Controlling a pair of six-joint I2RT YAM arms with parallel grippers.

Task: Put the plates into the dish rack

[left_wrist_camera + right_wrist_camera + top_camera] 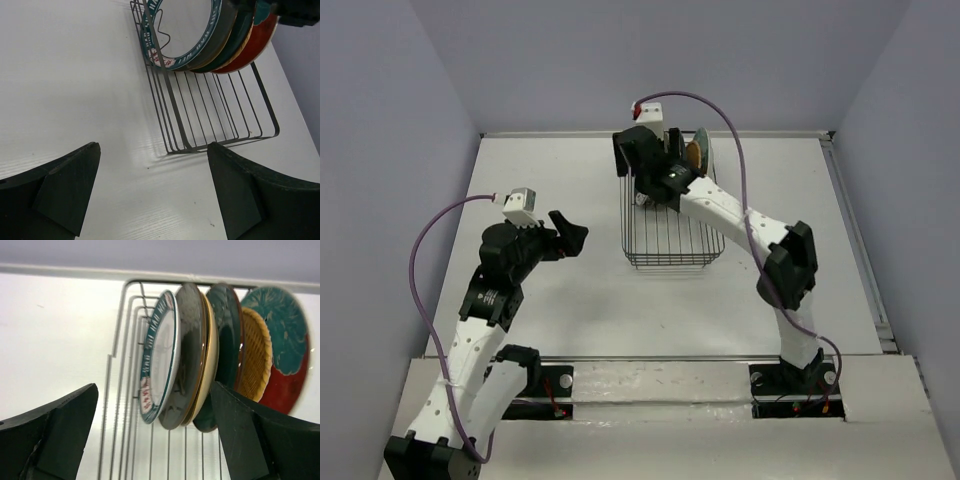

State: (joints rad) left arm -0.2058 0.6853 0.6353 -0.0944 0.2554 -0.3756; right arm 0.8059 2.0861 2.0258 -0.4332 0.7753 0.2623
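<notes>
Six plates, by my count, stand on edge just beyond my right pincer [154, 390], whose fingers are spread wide with nothing between them. From 9 to 3 o'clock in my right wrist view they run white plate with the teal rim [160, 355], dark grey plate [187, 350], tan plate [210, 355], dark teal plate [227, 320], orange woven plate [255, 355] and teal-and-red plate [282, 340]. They lean against each other, packed into the 12 o'clock end of the dish rack [670, 240]. I judge the loading all but done, so the step in hand is getting clear. To do it well I would keep the fingers wide, rise straight up, then draw back toward 6 o'clock, touching no rim, since leaning plates may slide along the wires. My right arm climbs from its base at 5 o'clock, bends at 3 o'clock of the rack, and stretches toward 11 o'clock with the wrist above the rack. My left pincer [152, 150] is also parted and empty. It hangs over bare table [550, 300] at 9 o'clock of the rack, on a folded arm, pointing toward 3 o'clock.
</notes>
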